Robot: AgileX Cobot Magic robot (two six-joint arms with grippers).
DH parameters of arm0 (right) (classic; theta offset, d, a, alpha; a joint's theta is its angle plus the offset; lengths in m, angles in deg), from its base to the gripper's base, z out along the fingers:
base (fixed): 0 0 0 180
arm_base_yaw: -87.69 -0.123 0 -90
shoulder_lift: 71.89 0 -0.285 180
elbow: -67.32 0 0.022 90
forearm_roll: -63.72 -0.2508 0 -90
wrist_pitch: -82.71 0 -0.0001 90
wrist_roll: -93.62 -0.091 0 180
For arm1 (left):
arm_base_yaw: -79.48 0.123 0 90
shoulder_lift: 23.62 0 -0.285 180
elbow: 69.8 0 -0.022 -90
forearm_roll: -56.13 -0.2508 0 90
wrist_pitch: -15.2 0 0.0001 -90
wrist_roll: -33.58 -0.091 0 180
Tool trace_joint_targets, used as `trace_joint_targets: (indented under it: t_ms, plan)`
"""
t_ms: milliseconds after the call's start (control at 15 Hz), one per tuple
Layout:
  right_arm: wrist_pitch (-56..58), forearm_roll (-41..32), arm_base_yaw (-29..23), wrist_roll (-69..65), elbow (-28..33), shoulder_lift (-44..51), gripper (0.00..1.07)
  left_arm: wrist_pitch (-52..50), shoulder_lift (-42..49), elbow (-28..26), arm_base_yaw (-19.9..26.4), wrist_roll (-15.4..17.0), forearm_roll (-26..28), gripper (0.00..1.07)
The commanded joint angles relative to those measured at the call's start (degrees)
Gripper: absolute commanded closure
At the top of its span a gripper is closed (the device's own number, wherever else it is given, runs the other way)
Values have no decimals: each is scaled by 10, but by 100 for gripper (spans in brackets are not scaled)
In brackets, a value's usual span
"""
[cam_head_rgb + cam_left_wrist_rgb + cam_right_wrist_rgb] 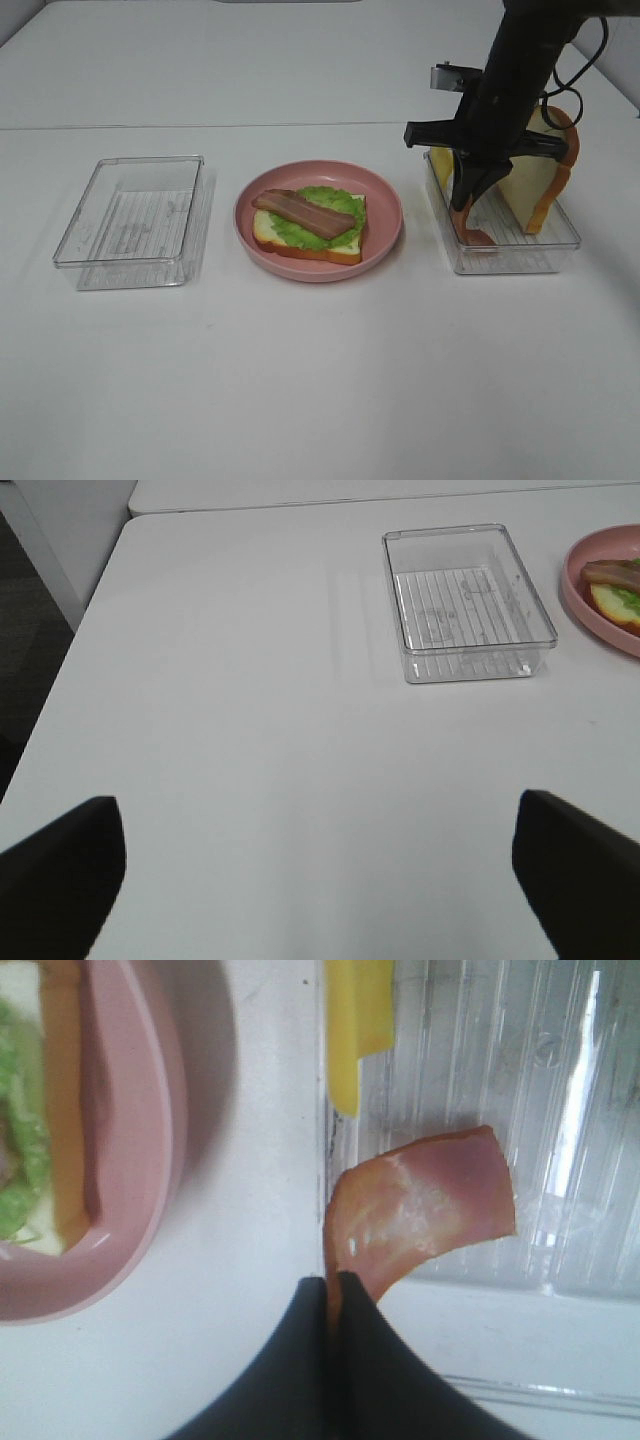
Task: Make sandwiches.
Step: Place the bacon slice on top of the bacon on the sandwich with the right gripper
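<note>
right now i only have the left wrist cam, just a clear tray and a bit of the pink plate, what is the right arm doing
observer: the right gripper is shut on a bacon strip at the right-hand tray.
operator: whats on the pink plate so far
observer: a bread slice with lettuce and a second bacon strip on top.
operator: any bread left
observer: yes, an upright bread slice stands in that tray, with yellow cheese beside it.
</note>
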Motion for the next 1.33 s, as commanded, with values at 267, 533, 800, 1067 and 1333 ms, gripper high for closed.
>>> trace_joint_targets:
  t_ms: [267,533,800,1067,1333]
  plan:
    - [6,-73,-1,6,-7,134,107,-2,10,2,-2,2,-3,9]
    - [-58,-294,-32,112,-7,146,107,-2,10,2,-2,2,-3,9]
    - [-133,-365,-109,160,-7,100,107,-2,10,2,-2,2,-4,9]
    - [-160,-396,-138,188,-7,34,107,-2,10,2,-2,2,-4,9]
    - [-205,-386,-138,213,-13,-10,107,-2,10,2,-2,2,-5,9]
